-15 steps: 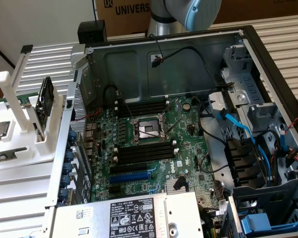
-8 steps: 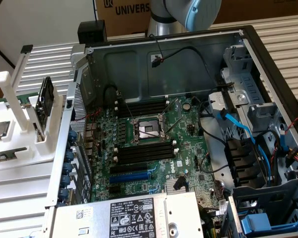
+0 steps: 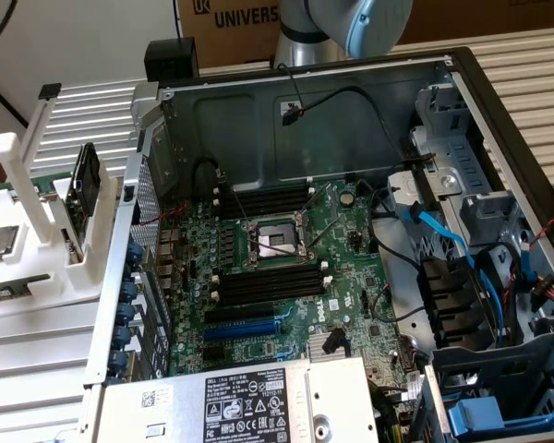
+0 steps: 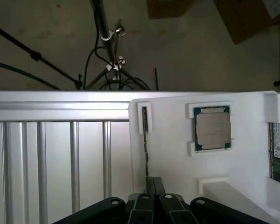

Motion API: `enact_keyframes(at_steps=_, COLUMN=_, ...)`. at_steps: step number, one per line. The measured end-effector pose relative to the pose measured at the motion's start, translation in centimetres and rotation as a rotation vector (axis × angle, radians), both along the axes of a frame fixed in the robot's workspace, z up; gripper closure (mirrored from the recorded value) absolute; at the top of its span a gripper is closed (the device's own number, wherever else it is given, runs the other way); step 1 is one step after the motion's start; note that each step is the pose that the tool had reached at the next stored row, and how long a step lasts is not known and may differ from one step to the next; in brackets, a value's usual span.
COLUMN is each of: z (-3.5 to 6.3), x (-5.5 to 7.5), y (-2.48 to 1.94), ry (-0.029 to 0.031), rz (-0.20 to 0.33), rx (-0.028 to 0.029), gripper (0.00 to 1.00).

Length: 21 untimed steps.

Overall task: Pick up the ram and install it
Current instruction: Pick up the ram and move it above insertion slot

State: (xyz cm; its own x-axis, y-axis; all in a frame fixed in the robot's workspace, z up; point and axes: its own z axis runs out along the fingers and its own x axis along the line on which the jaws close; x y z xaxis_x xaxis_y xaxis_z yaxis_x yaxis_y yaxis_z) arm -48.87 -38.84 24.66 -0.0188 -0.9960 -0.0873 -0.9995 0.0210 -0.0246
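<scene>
Your open computer case (image 3: 462, 92) lay with its motherboard (image 3: 286, 277) exposed, and the arm (image 3: 351, 23) rose behind it. Below the pincer, the ribbed desk (image 4: 46, 163) carried a white holder tray (image 4: 172, 154). You had the pincer (image 4: 154, 184) pressed together, its tips right at the near end of the ram (image 4: 145, 140). The ram stood on edge in a slot of that tray and ran straight away from the pincer. Whether the tips pinched it could not be told. A silver-topped processor chip (image 4: 213, 128) sat in its own recess, ahead of the pincer and apart from the ram.
</scene>
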Motion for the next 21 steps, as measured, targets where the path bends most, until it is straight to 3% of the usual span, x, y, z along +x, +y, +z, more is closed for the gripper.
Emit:
enact_keyframes(at_steps=3, z=-0.88, x=0.6, y=-0.08, ry=0.0015, rz=0.0, rx=0.0053, gripper=0.9)
enact_keyframes(at_steps=4, z=-1.11, x=0.9, y=-0.08, ry=0.0147, rz=0.001, rx=0.0061, gripper=0.9)
enact_keyframes(at_steps=8, z=-1.17, x=1.0, y=-0.08, ry=0.0228, rz=0.001, rx=0.0062, gripper=0.9)
enact_keyframes(at_steps=10, z=-1.19, x=1.0, y=-0.08, ry=0.0244, rz=0.001, rx=0.0061, gripper=0.83)
enact_keyframes(at_steps=11, z=-1.41, x=1.5, y=-0.09, ry=0.0276, rz=0.002, rx=0.0061, gripper=0.69)
enact_keyframes(at_steps=12, z=-1.76, x=2.4, y=-0.08, ry=0.0368, rz=0.002, rx=0.0063, gripper=0.69)
enact_keyframes(at_steps=16, z=-2.22, x=2.4, y=-0.08, ry=0.0472, rz=0.005, rx=0.0077, gripper=0.69)
enact_keyframes(at_steps=19, z=-2.41, x=2.4, y=-0.09, ry=0.0616, rz=0.013, rx=0.0082, gripper=0.69)
enact_keyframes(at_steps=21, z=-2.55, x=2.6, y=-0.08, ry=0.0681, rz=0.021, rx=0.0083, gripper=0.69)
